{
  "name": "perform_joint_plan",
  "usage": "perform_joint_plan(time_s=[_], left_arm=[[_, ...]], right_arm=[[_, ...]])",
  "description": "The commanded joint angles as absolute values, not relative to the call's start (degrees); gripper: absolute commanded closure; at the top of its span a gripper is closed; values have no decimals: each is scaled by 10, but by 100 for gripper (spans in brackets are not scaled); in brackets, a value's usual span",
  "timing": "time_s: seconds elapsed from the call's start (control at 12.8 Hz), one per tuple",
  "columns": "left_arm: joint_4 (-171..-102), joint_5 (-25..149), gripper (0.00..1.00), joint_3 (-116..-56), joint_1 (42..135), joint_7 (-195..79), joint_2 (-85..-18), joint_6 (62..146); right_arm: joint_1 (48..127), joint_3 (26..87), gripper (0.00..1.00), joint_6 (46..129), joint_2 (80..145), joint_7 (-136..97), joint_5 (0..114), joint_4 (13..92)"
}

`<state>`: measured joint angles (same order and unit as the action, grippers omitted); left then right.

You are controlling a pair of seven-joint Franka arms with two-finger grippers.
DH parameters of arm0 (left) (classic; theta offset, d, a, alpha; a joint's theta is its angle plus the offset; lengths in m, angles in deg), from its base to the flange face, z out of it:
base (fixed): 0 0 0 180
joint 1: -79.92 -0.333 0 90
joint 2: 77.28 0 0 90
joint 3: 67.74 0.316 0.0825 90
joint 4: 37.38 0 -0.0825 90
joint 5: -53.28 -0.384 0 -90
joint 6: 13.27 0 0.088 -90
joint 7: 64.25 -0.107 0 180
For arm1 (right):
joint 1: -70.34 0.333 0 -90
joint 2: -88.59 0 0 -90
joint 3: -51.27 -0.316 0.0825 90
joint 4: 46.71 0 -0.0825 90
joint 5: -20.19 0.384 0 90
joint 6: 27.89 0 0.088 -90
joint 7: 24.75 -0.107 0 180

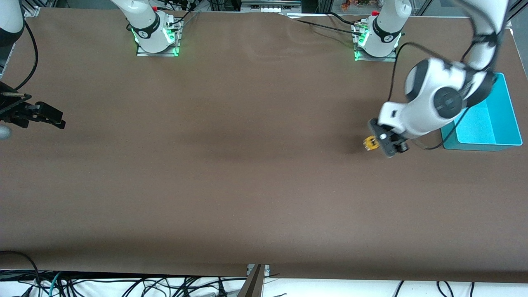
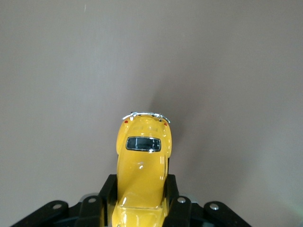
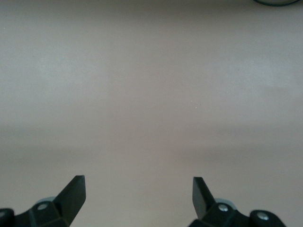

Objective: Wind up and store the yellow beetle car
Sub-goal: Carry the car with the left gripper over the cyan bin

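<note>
The right gripper (image 1: 57,119) waits at the right arm's end of the brown table (image 1: 231,165), fingers (image 3: 73,194) spread wide with nothing between them. Toward the left arm's end, the left gripper (image 1: 377,142) is clamped on the yellow beetle car (image 1: 370,143), which is held up above the table, just beside a blue bin (image 1: 495,123).
</note>
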<state>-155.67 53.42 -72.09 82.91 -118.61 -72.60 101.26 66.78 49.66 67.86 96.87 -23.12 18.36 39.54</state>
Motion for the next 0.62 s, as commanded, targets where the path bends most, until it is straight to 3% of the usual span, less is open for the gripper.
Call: perform_joint_plan(time_s=[0.0,0.23,0.54], left_arm=[[-1689,526,100,-716,747,-1294,-875,1006],[-1707,522,100,-620,712,-1440,-871,1005],[-1710,441,100,-560,710,-1549,-831,1040]], right_arm=[[668,492,0,671,964,-235,176,397],[668,492,0,670,964,-236,176,397],[669,491,0,669,964,-236,176,397]])
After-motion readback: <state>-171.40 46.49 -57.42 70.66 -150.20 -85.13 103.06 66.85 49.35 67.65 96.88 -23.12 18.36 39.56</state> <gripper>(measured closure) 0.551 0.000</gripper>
